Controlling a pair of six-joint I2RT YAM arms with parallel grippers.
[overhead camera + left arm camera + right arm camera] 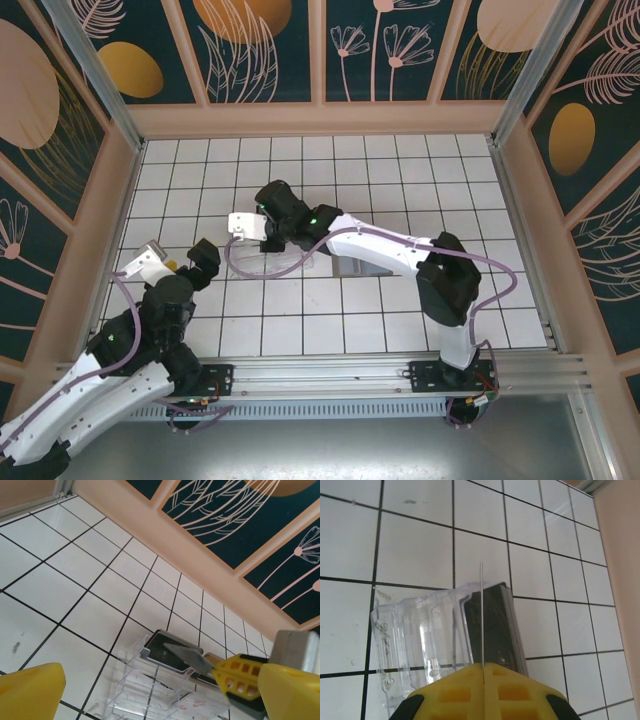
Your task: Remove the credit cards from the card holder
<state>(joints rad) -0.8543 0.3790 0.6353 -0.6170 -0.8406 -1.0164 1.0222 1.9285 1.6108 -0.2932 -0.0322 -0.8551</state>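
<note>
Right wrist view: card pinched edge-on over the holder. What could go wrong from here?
1. The right gripper grips the credit card by one edge only; it may pivot or slip out when moved.
2. The card holder lies unheld, the left gripper open and away from it, so it might drag or tip if the card catches.

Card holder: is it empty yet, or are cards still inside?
Not empty. A dark stack of cards sits in one end slot of the card holder; the right claw is shut on one thin card.
</note>
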